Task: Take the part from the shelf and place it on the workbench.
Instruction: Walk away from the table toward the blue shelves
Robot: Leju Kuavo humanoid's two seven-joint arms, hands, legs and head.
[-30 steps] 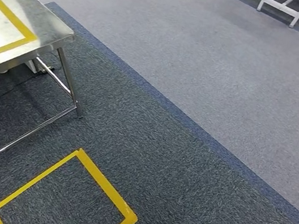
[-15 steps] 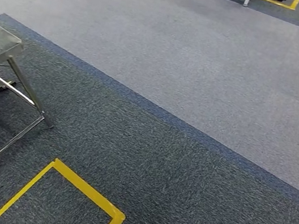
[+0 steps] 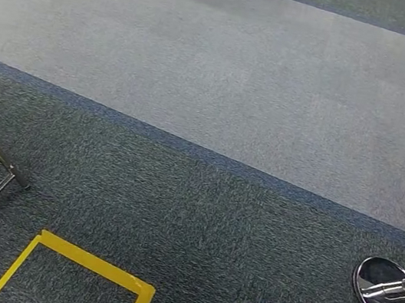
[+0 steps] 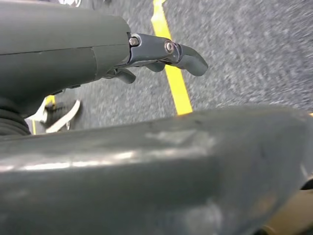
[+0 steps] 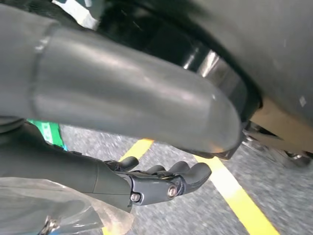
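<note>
Left hand (image 4: pixel 162 56) is seen empty with fingers loosely extended over dark carpet, right hand (image 5: pixel 162 183) likewise over yellow floor tape (image 5: pixel 236 198), beside a clear plastic bag (image 5: pixel 55 208) at lower left; contents indiscernible.

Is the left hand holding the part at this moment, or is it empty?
Empty. The left hand hangs above the carpet with loosely curled fingers and nothing in them.

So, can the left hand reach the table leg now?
Probably not: the left hand hangs beside the body above the carpet, and the table leg stands well off on the floor.
</note>
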